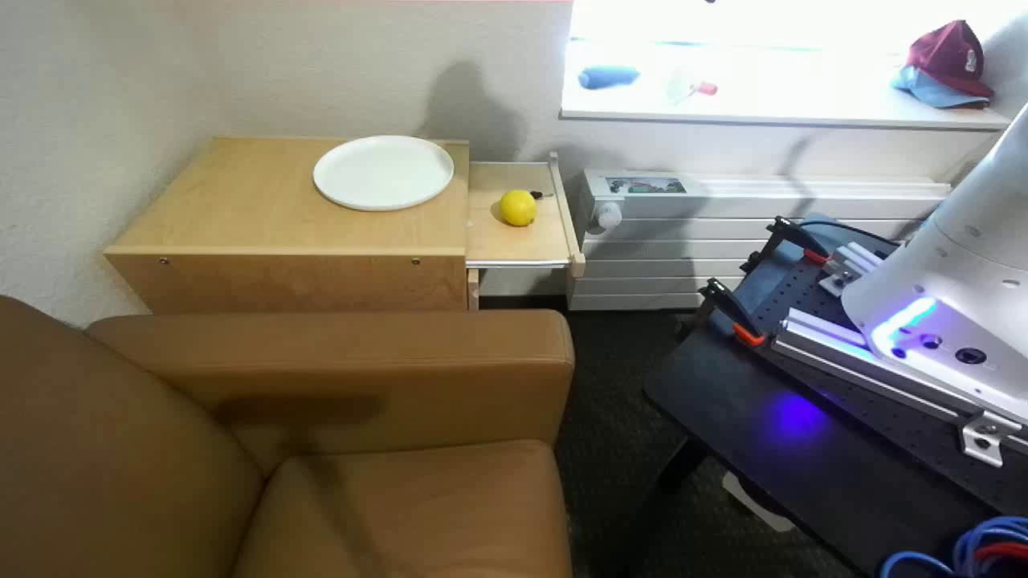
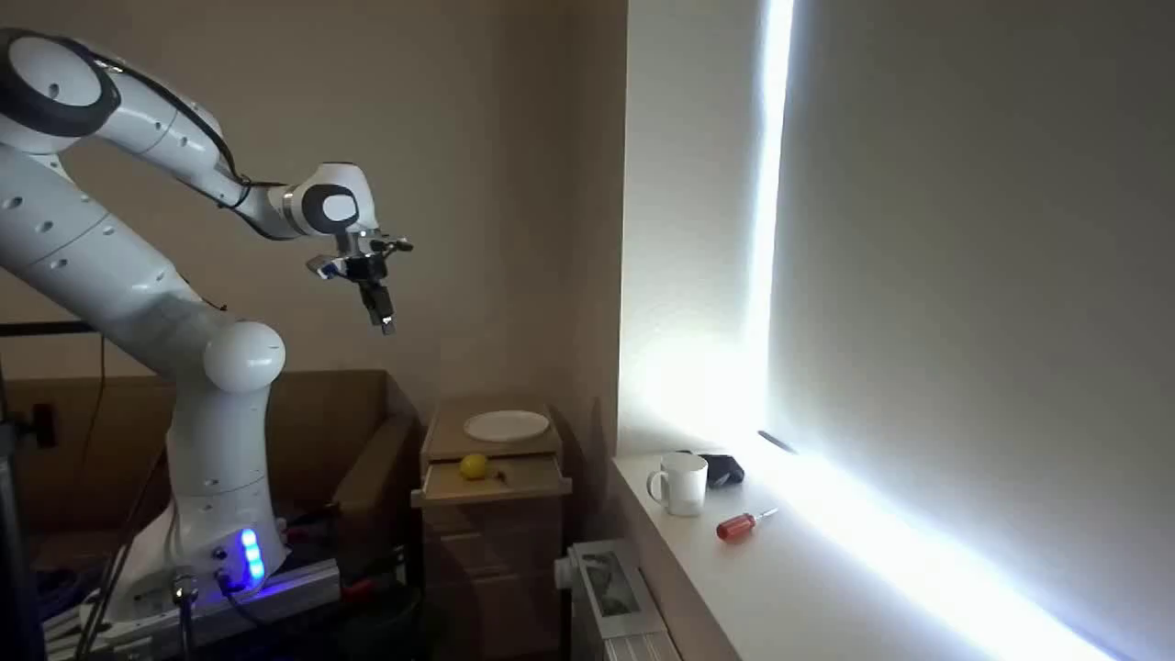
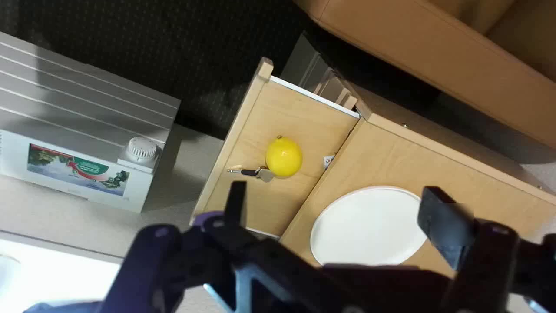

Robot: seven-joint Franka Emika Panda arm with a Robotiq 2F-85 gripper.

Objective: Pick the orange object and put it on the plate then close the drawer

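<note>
The yellow ball (image 1: 518, 208), the orange object, lies in the pulled-out light-wood drawer (image 1: 494, 178). It also shows in an exterior view (image 2: 474, 466) and in the wrist view (image 3: 284, 157). The white plate (image 1: 384, 172) lies flat on top of the side table, beside the open drawer; it also shows in the wrist view (image 3: 367, 226). My gripper (image 2: 386, 326) is high above the side table, apart from ball, plate and drawer. In the wrist view the gripper (image 3: 334, 193) is open, its fingers wide apart with nothing between them.
A small set of keys (image 3: 260, 173) lies in the drawer against the ball. A radiator (image 1: 642, 241) stands beside the drawer. A brown sofa armrest (image 1: 361, 345) runs along the side table. The windowsill holds a mug (image 2: 684, 484) and a red screwdriver (image 2: 737, 526).
</note>
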